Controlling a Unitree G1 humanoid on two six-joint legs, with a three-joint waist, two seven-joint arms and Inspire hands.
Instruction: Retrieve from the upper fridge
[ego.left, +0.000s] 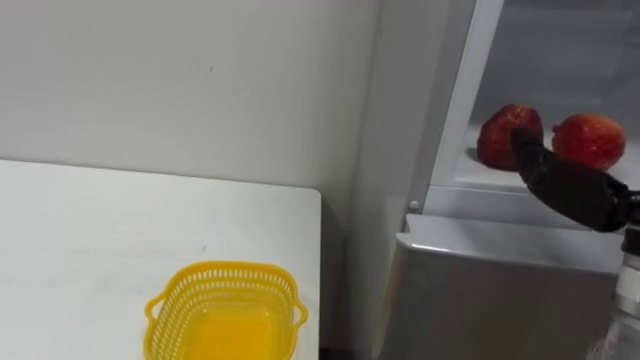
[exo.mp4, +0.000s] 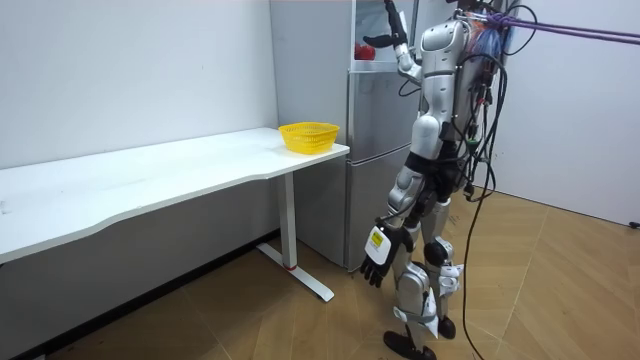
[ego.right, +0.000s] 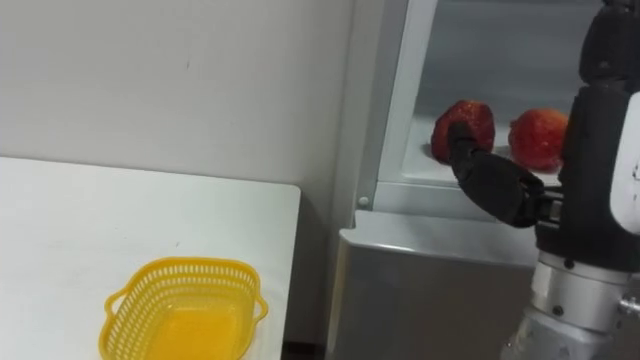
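yellow basket (ego.left: 226, 271) near on white table (ego.left: 90, 230); far right, right hand (ego.left: 572, 188) touches left red fruit (ego.left: 497, 135) in fridge (ego.left: 480, 290), grip unclear

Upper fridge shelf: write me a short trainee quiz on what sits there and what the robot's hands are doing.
1. True or false: the yellow basket on the white table holds a fruit.
2. Which hand is up at the fridge shelf? A) right hand B) left hand C) both
3. What lies on that shelf, and which item is the raised hand at?

Key
1. False: the basket is empty.
2. A: the left hand hangs open by the robot's side.
3. Two red fruits; the hand is at the left fruit, not the right fruit.
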